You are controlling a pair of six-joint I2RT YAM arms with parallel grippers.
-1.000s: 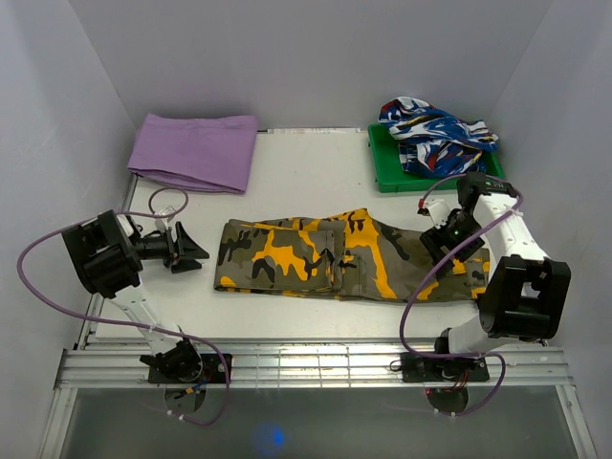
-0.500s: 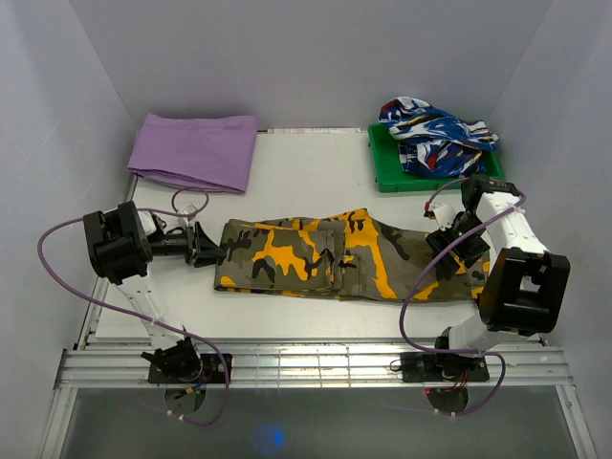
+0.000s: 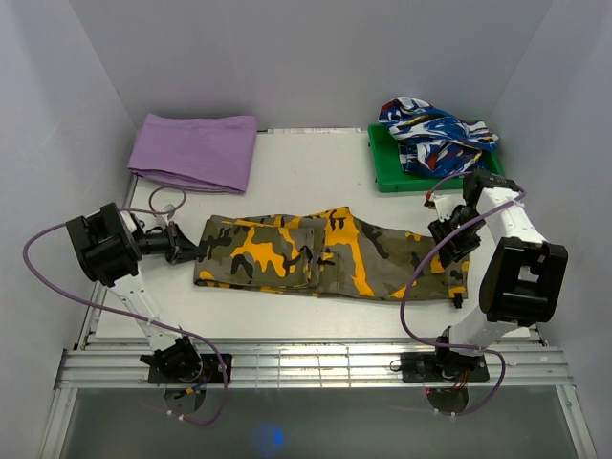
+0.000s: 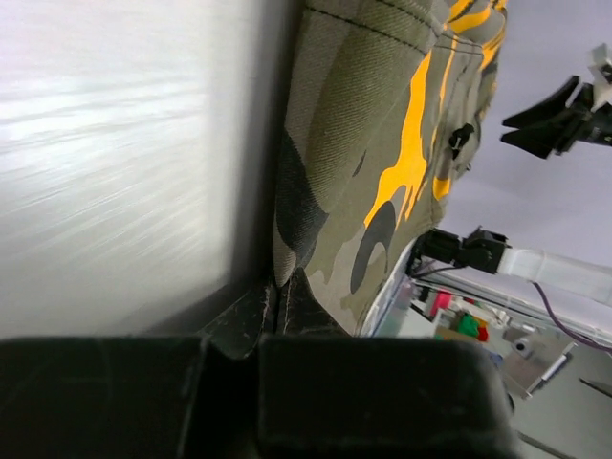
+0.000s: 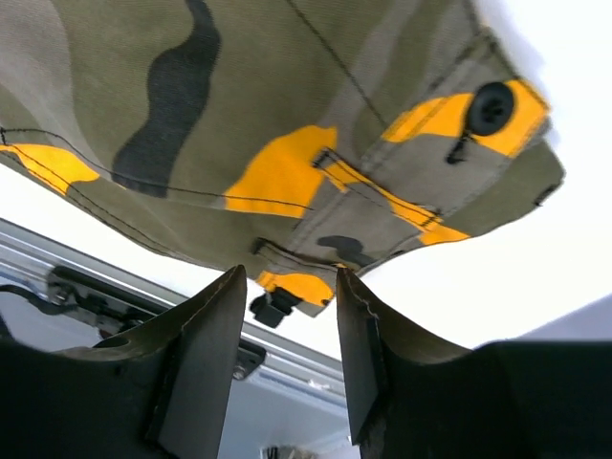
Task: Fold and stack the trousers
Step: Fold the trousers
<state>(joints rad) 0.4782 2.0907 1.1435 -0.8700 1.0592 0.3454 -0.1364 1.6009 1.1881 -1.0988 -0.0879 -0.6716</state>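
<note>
The camouflage trousers (image 3: 325, 253) lie lengthwise across the middle of the table, partly folded over themselves. My left gripper (image 3: 187, 251) is shut on their left end. In the left wrist view the fabric (image 4: 382, 143) runs out from between the closed tips of the left gripper (image 4: 275, 298). My right gripper (image 3: 449, 239) hangs over the right, waistband end. In the right wrist view its jaws (image 5: 287, 287) stand apart, with the buttoned waist edge (image 5: 316, 191) just beyond the fingertips (image 5: 206, 335) and nothing clamped between them.
A folded purple cloth (image 3: 196, 151) lies at the back left. A green tray (image 3: 382, 177) at the back right holds a blue, white and red garment (image 3: 435, 134). White walls enclose the table on three sides. A metal rail (image 3: 316, 363) runs along the front edge.
My left gripper reached the trousers' left end, closed on it and drew the whole garment leftward. The right gripper's jaws have narrowed above the waistband end.
</note>
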